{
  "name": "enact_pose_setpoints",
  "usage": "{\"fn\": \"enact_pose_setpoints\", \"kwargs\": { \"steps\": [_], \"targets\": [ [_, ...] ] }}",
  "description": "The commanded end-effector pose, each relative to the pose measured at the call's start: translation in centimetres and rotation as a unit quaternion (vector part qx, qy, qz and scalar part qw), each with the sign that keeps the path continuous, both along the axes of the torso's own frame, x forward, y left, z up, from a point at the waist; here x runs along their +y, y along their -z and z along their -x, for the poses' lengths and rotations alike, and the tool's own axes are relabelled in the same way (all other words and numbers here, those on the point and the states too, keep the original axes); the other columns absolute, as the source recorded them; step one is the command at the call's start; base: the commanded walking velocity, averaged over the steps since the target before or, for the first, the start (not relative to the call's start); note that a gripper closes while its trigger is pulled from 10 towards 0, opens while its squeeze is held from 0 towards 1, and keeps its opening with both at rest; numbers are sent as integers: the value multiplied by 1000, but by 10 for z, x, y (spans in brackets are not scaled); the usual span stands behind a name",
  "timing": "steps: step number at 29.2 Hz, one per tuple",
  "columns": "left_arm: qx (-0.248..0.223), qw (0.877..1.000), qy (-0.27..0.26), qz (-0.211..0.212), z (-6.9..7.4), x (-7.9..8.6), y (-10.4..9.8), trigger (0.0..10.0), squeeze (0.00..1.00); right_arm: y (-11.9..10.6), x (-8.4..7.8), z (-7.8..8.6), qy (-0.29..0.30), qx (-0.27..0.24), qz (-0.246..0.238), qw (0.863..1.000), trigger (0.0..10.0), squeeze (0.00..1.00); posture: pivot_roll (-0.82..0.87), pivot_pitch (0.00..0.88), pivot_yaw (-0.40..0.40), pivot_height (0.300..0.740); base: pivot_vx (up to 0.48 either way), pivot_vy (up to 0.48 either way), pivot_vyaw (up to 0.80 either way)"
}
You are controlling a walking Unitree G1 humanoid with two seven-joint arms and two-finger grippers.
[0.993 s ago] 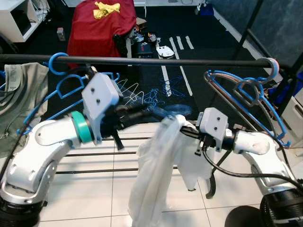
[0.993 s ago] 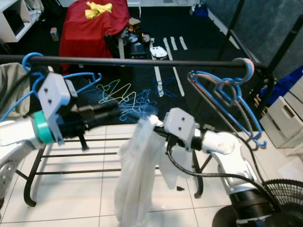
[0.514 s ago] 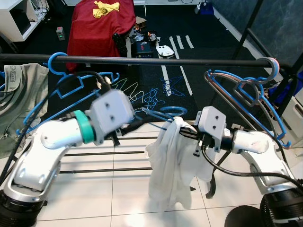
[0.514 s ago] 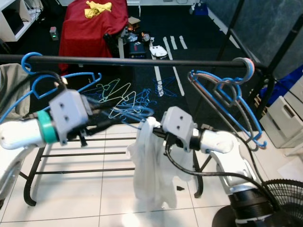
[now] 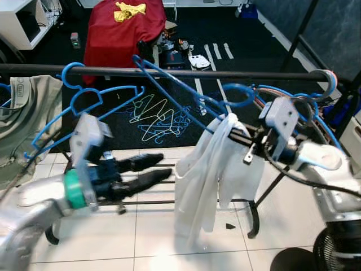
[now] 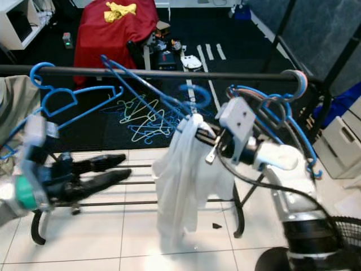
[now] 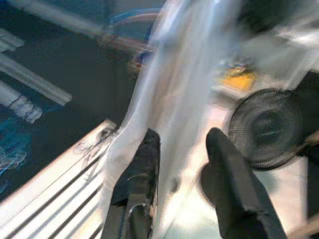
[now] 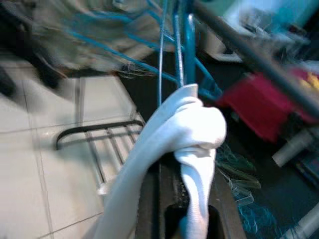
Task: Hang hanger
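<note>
hanger: blue wire hanger (image 5: 186,90) carrying a white garment (image 5: 206,169), held up tilted in front of the black rail (image 5: 169,71); its hook (image 5: 237,95) sits just below the rail, not over it yet
right hand: right hand (image 5: 240,138) clamped shut on the hanger's lower bar and the bunched white cloth, seen close up in the right wrist view
left hand: left hand (image 5: 152,168) low and to the left, fingers (image 7: 142,174) parted, holding nothing, near the hanging cloth but apart from it
step: looks like lift-and-hook, hanger raised to the rail, hook not seated
next move: probably raise the hook over the rail in the free span between the hangers, settle it, then let go; tilt needs levelling
materials: hanger thin, stiff, coated wire; garment soft, limp, creased, drooping toward the tiled floor (image 5: 141,237); rail a smooth dark tube
around: more blue hangers (image 5: 84,104) on the rail at left and right, grey shirt (image 5: 22,130) far left, loose hangers (image 5: 155,116) on dark carpet, red cloth (image 5: 121,28) behind
</note>
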State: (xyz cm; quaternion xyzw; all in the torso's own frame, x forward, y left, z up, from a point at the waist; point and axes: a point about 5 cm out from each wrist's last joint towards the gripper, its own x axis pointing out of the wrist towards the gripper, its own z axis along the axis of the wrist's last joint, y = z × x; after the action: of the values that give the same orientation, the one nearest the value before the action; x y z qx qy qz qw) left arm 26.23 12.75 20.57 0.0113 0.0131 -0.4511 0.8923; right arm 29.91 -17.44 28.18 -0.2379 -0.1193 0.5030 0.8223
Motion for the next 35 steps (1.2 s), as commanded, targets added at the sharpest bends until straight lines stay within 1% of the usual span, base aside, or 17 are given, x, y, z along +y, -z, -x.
{"fn": "enact_pose_setpoints", "kwargs": {
  "steps": [1,2,3,4,5,7,9,10,11,12,14,15,17,19,24,31,35],
  "targets": [
    [-4,1000,-17,-18,-2,2,3,10000,0,-2,2,5,-23,4,-2,1000,0,0,-52,88,116,740,0,0,0],
    [17,998,-49,-24,-14,-5,8,10000,0,-5,6,12,-63,19,22,998,0,0,-62,89,117,740,0,0,0],
    [17,998,-49,-24,-14,-5,8,10000,0,-5,6,12,-63,19,22,998,0,0,-62,89,117,740,0,0,0],
    [40,996,-77,-18,-24,-11,11,10000,0,-6,10,19,-95,30,50,994,0,0,-65,89,118,740,0,0,0],
    [40,996,-77,-18,-24,-11,11,10000,0,-6,10,19,-95,30,50,994,0,0,-65,89,118,740,0,0,0],
    [71,991,-111,-30,-34,-15,17,10000,0,2,14,28,-134,54,99,985,0,0,-74,95,119,740,0,0,0],
    [71,991,-111,-30,-34,-15,17,10000,0,2,14,28,-134,54,99,985,0,0,-74,95,119,740,0,0,0],
    [80,988,-128,-37,-35,-6,19,10000,0,10,12,28,-136,67,122,981,0,0,-71,103,117,740,0,0,0],
    [101,982,-154,-36,-33,10,21,10000,0,20,10,24,-130,76,131,980,0,0,-66,123,115,740,0,0,0],
    [101,982,-154,-36,-33,10,21,10000,0,20,10,24,-130,76,131,980,0,0,-66,123,115,740,0,0,0],
    [148,971,-185,-25,-23,33,27,10000,0,32,13,17,-119,86,134,980,0,0,-62,139,118,740,0,0,0],
    [148,971,-185,-25,-23,33,27,10000,0,32,13,17,-119,86,134,980,0,0,-62,139,118,740,0,0,0],
    [179,964,-194,-32,-11,42,37,10000,0,35,22,11,-115,80,126,982,0,0,-52,148,114,740,0,0,0],
    [193,960,-189,-71,4,46,46,10000,0,32,34,4,-125,68,121,983,0,0,-38,150,98,740,0,0,0],
    [204,952,-193,-125,16,57,51,10000,0,20,47,-6,-138,43,121,982,0,0,-15,144,74,740,0,0,0],
    [230,944,-198,-133,15,47,57,10000,0,5,55,-13,-148,17,115,982,0,0,-20,137,75,740,0,0,0],
    [246,936,-233,-99,3,34,57,10000,0,-4,60,-11,-162,3,112,980,0,0,-27,132,76,740,0,0,0]
  ]
}}
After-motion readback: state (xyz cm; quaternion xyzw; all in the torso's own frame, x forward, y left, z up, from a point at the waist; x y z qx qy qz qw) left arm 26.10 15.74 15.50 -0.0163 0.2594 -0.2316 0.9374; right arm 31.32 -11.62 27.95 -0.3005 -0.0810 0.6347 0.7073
